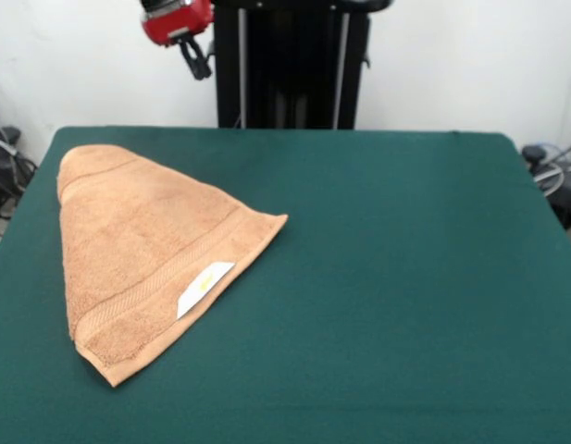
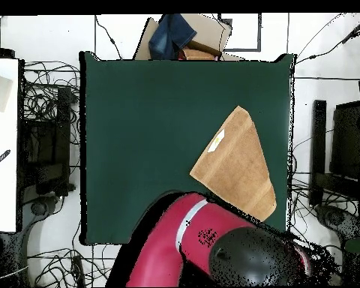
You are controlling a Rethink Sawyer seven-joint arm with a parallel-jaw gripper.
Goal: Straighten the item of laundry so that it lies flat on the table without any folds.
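Observation:
The item of laundry (image 1: 146, 240) is a light orange-tan terry towel lying on the dark green table (image 1: 405, 277), folded over on itself into a rough triangle. Its white label (image 1: 204, 287) with a yellow mark faces up near the hemmed edge. From overhead the towel (image 2: 235, 165) lies toward the right side of the table (image 2: 138, 135), with the label (image 2: 217, 139) at its upper left. My gripper (image 1: 197, 57) hangs high behind the table's far edge, well clear of the towel. The red arm (image 2: 187, 240) hides it in the overhead view.
Cables and dark equipment (image 2: 48, 127) crowd the floor on both sides of the table. A brown box with something blue on it (image 2: 179, 36) stands beyond the table's top edge in the overhead view. A white surface (image 2: 3, 142) sits at far left.

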